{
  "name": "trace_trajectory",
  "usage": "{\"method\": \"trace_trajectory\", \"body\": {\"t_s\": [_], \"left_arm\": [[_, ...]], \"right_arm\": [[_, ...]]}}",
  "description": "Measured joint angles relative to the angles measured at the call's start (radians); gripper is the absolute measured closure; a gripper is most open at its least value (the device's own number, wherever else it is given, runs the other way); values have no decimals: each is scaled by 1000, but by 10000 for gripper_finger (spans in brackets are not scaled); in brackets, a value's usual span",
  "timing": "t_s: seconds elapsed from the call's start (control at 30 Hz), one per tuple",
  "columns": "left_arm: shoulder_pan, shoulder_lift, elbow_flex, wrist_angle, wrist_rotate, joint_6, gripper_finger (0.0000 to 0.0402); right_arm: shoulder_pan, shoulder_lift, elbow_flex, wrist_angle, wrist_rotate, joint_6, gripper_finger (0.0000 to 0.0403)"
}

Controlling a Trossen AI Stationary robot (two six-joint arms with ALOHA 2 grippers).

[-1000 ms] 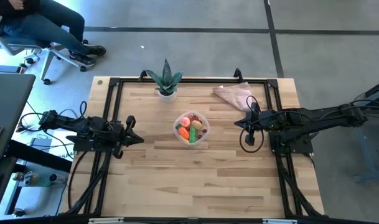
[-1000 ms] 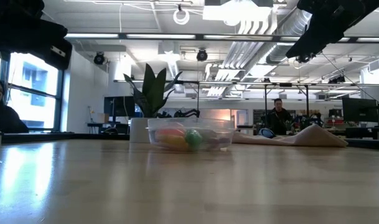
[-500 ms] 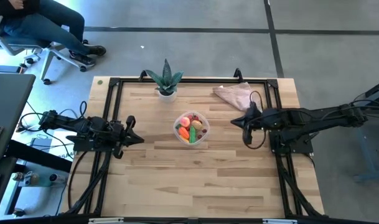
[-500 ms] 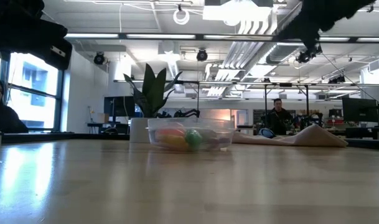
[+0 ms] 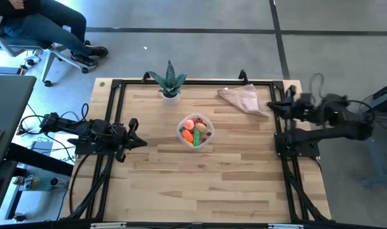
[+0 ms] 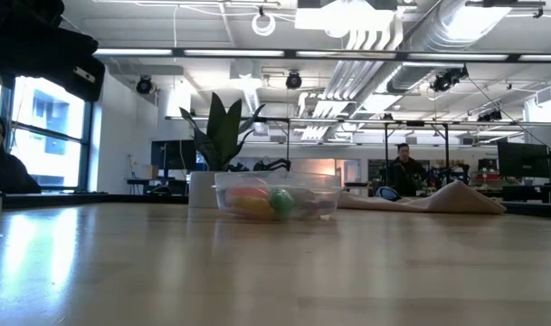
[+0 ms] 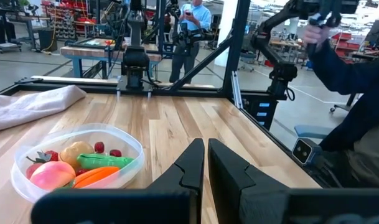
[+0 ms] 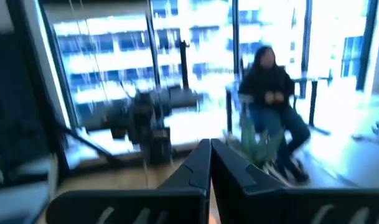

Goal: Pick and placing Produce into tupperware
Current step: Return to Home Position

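The tupperware (image 5: 195, 131) is a small round clear tub standing on its base mid-table. Inside lie the produce (image 5: 194, 130): an orange carrot, a green cucumber, a pink-orange peach, a beige potato and tiny red berries, also visible in the left wrist view (image 7: 77, 163) and the low view (image 6: 277, 201). My left gripper (image 5: 137, 141) is shut and empty, left of the tub near the table's left edge. My right gripper (image 5: 274, 105) is shut and empty, raised by the table's right edge, past the cloth.
A spiky green plant in a white pot (image 5: 170, 83) stands at the far edge. A pinkish-beige cloth (image 5: 241, 99) lies at the far right. Black frame rails (image 5: 115, 114) run along the table's sides. A seated person (image 5: 40, 25) is beyond the far-left corner.
My right gripper has pulled back from beside the tupperware toward the table's right edge and risen, leaving the low view. The left arm, the tub and the produce have stayed where they were.
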Motion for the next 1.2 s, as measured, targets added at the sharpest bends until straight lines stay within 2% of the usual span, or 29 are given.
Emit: {"method": "trace_trajectory", "body": {"t_s": [0.2, 0.33, 0.47, 0.73, 0.9, 1.2], "left_arm": [[0, 0, 0, 0, 0, 0, 389], [0, 0, 0, 0, 0, 0, 389], [0, 0, 0, 0, 0, 0, 389], [0, 4, 1, -18, 0, 0, 389], [0, 4, 1, -17, 0, 0, 389], [0, 4, 1, -17, 0, 0, 389]], "right_arm": [[0, -271, -152, 99, -22, 37, 402], [0, -391, -232, 119, -41, 62, 402], [0, -385, -312, 145, -57, 78, 402], [1, -360, -614, 489, -159, 164, 402], [0, -359, -709, 499, -190, 193, 402], [0, -358, -776, 478, -212, 156, 402]]}}
